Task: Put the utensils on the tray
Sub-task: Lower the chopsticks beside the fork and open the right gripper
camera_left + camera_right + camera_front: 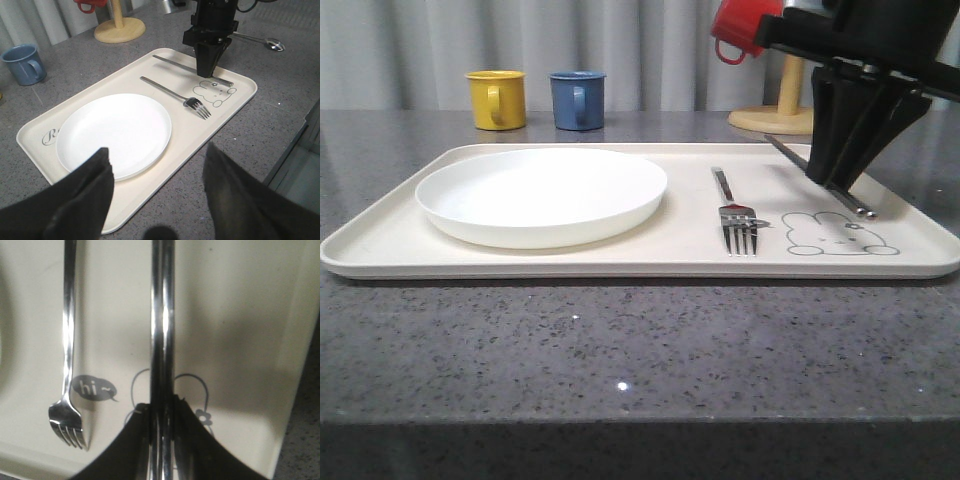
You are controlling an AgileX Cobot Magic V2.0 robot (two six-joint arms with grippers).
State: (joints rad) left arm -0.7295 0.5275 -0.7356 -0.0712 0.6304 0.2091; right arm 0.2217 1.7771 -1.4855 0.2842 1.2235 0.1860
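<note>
Right gripper (842, 180) is clamped on the chopsticks (161, 340) over the rabbit drawing (838, 234) on the tray (620, 262), fork (736, 217) lying beside the plate (540, 195), spoon (260, 40) off on the table, left gripper (157, 195) spread wide

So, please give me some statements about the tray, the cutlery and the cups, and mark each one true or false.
1. The fork lies on the tray beside the white plate. True.
2. The right end effector is closed on the chopsticks. True.
3. The spoon lies on the plate. False: it lies on the counter beyond the tray.
4. The yellow cup and blue cup stand on the tray. False: they stand on the counter behind it.
5. The left end effector holds the fork. False: it is open.
</note>
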